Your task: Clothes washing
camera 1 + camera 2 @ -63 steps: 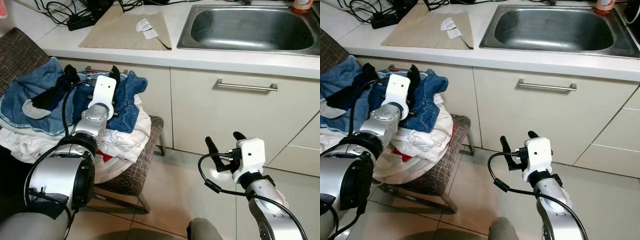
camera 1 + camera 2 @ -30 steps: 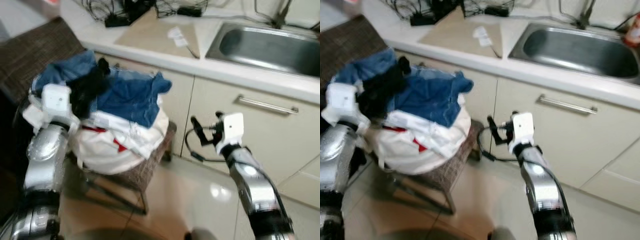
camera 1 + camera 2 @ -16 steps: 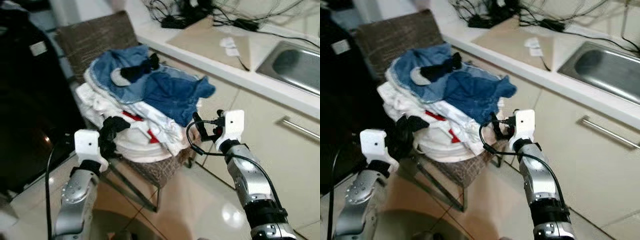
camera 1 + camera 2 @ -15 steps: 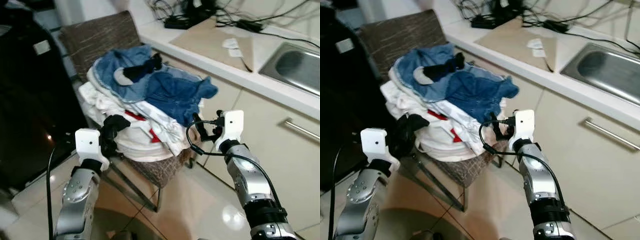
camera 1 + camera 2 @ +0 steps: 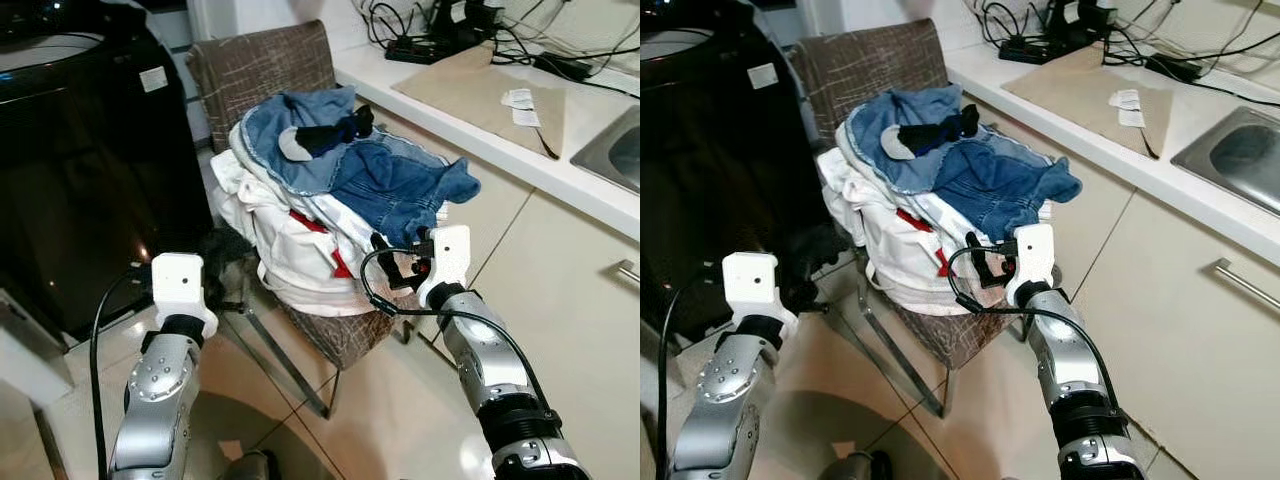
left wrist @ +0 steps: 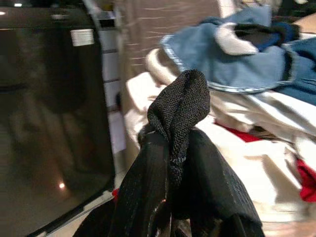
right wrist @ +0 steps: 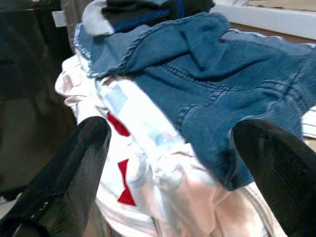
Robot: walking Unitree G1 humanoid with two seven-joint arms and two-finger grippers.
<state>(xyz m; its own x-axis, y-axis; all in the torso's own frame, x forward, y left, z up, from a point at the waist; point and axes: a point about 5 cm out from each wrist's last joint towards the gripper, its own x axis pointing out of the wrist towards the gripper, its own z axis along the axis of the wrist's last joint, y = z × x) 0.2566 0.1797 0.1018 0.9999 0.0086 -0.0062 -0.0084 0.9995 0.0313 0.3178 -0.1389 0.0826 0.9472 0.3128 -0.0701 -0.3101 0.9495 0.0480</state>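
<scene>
A heap of laundry lies on a brown woven chair (image 5: pixel 265 70): blue denim (image 5: pixel 400 185) on top, white garments (image 5: pixel 290 240) with red marks beneath. My left gripper (image 6: pixel 174 197) is shut on a black knit garment (image 6: pixel 178 111), held low beside the chair's front left, between the heap and the black washing machine (image 5: pixel 80 150). That garment (image 5: pixel 222 250) bunches around the fingers. My right gripper (image 7: pixel 168 182) stands open just before the denim (image 7: pixel 207 84) at the heap's right side, with nothing between its fingers (image 5: pixel 385 255).
A white counter (image 5: pixel 470 135) with a beige mat (image 5: pixel 485 85), cables and a steel sink (image 5: pixel 625 150) runs behind the chair. Cream cabinet doors (image 5: pixel 580 290) stand at the right. Tiled floor (image 5: pixel 380 400) lies open between my arms.
The camera has swung left, bringing the washing machine into view. My left gripper has come off the heap, down and left, carrying the black garment. The right gripper has moved close to the heap.
</scene>
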